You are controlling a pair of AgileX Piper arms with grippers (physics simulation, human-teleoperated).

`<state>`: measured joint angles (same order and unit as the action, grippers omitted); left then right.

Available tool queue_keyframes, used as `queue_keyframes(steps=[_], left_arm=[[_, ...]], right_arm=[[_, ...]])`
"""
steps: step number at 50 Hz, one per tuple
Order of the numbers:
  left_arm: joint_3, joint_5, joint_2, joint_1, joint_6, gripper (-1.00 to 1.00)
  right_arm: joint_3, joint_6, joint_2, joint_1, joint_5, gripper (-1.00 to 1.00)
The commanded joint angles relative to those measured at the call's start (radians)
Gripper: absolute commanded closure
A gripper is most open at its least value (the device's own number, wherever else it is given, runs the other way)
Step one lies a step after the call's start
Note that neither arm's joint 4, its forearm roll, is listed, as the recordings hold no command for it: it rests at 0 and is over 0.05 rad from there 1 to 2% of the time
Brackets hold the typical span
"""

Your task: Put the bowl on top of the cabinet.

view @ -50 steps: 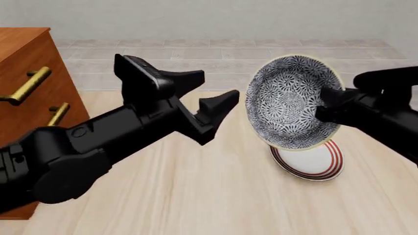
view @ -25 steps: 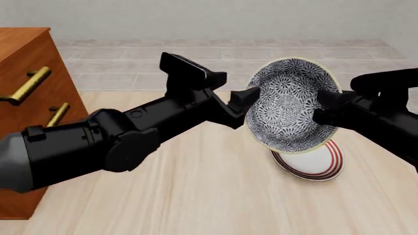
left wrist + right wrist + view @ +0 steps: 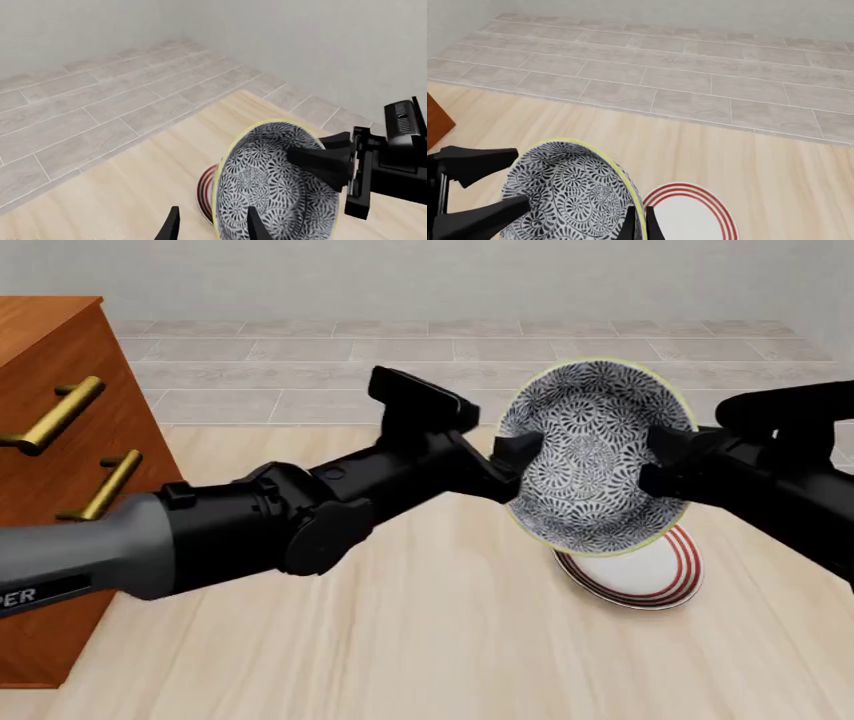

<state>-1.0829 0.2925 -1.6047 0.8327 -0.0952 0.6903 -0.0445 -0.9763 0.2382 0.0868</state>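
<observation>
My left gripper (image 3: 514,455) has just reached the round black-and-white floral ceramic bowl (image 3: 597,452), jaws apart straddling its rim; right gripper (image 3: 663,463) clamps it above the red-ringed plate (image 3: 641,578); handover begins.

Glossy patterned ceramic bowl (image 3: 594,455); smooth glazed white plate (image 3: 638,575) with red rings; pale matt wood-grain desk (image 3: 400,640); reddish-brown wooden cabinet (image 3: 54,350) with shiny brass handles (image 3: 56,414); matt black plastic arms.
</observation>
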Motion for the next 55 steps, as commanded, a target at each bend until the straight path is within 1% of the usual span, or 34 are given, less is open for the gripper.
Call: queue_keyframes(steps=[1, 19, 35, 41, 42, 55], left_arm=[[-0.030, 0.002, -0.055, 0.000, -0.016, -1.00], [-0.073, -0.004, -0.134, 0.010, -0.022, -1.00], [-0.102, 0.006, -0.206, -0.017, -0.016, -1.00], [-0.100, 0.010, -0.209, -0.015, -0.022, -1.00], [-0.094, 0.015, -0.204, -0.018, -0.028, 1.00], [-0.073, 0.027, -0.180, -0.012, -0.026, 1.00]], right_arm=[[0.003, -0.006, 0.004, 0.007, 0.001, 1.00], [0.001, -0.005, 0.009, 0.015, 0.008, 1.00], [-0.002, -0.005, 0.018, 0.017, 0.012, 1.00], [-0.001, -0.004, 0.020, 0.017, 0.016, 1.00], [-0.001, -0.004, 0.020, 0.017, 0.016, 1.00], [-0.004, -0.002, 0.020, 0.018, 0.013, 1.00]])
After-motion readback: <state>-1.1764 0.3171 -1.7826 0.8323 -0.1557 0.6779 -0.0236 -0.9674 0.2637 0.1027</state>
